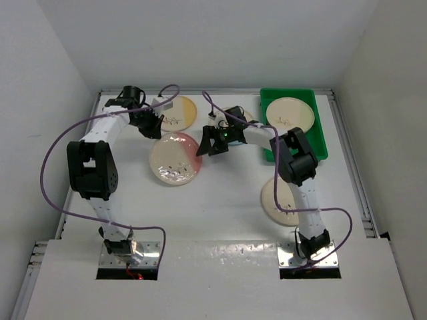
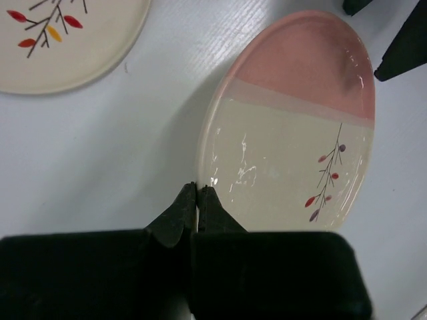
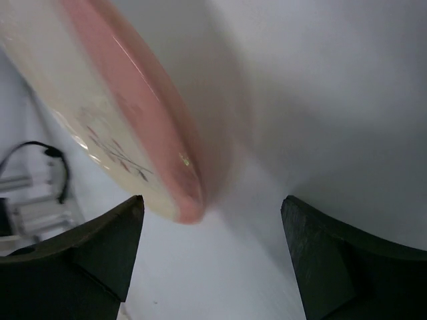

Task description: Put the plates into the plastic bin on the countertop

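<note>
Pinching the pink plate's (image 2: 287, 133) cream rim with the left gripper (image 2: 197, 193), jaws nearly closed on it. Tilted above the worktop (image 1: 220, 220), well apart from the plastic bin (image 1: 321, 127). Spread wide beside the blurred pink edge: right gripper (image 3: 212, 203). Half hidden under the right arm: cream plate (image 1: 272, 200).

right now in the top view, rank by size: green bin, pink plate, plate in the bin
1. bright green rectangular plastic bin
2-3. round cream plate with pink segment, round cream plate inside the bin: too alike; the pink one looks raised, nearer the camera
</note>
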You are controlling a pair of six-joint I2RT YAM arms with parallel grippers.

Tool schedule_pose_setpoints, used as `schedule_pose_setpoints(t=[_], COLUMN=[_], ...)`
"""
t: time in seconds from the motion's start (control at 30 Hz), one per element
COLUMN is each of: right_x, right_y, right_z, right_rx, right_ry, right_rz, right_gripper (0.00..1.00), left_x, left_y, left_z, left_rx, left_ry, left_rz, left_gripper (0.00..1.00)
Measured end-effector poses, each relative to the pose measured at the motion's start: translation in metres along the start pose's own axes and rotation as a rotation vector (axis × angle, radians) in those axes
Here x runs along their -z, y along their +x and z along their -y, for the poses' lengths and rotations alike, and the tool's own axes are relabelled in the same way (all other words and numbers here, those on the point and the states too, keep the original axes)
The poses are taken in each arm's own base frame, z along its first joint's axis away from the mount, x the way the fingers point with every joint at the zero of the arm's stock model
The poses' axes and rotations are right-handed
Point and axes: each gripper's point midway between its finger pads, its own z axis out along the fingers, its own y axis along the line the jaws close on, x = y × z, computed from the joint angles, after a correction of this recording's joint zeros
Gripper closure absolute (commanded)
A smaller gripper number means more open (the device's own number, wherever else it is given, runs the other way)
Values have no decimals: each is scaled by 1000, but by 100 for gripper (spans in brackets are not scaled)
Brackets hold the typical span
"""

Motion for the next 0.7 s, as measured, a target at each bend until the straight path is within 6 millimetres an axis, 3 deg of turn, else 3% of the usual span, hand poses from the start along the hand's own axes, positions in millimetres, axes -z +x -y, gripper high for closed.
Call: schedule_pose_setpoints(t=[0.07,0.1,0.17,0.2,0.27,0.3,0.47,0.53,0.57,0.6,0.7], right_x=[-8,-10,-18,-23,-31,-33,-33,-29,-24,-18,12], right_y=[2,0,-1,0,8,13,20,19,19,16,-2], right_z=[-2,-4,-12,-16,-21,-25,-39,-39,-39,-37,-18], right_rx=[-30,-33,-50,-61,-91,-110,-131,-154,-185,-216,-302], right_ry=[-45,-57,-100,-126,-162,-192,-277,-283,-282,-267,-220], right_rz=[0,6,13,12,-3,-16,-12,0,6,20,99], right_gripper=[26,43,59,72,85,98,100,100,100,100,100], left_x=[-3,-6,-11,-13,-17,-18,-24,-24,-23,-20,-7], left_y=[4,6,10,11,15,16,19,17,14,11,-12], left_z=[2,3,6,7,7,5,-8,-8,-8,-10,-22], left_rx=[2,2,-1,-1,-2,-2,-6,3,14,29,61], left_ry=[7,11,20,24,19,10,-28,-30,-31,-35,-67], left_rz=[-12,-18,-30,-35,-54,-60,-67,-61,-56,-47,17], left_gripper=[100,100,100,100,100,100,97,68,58,39,25])
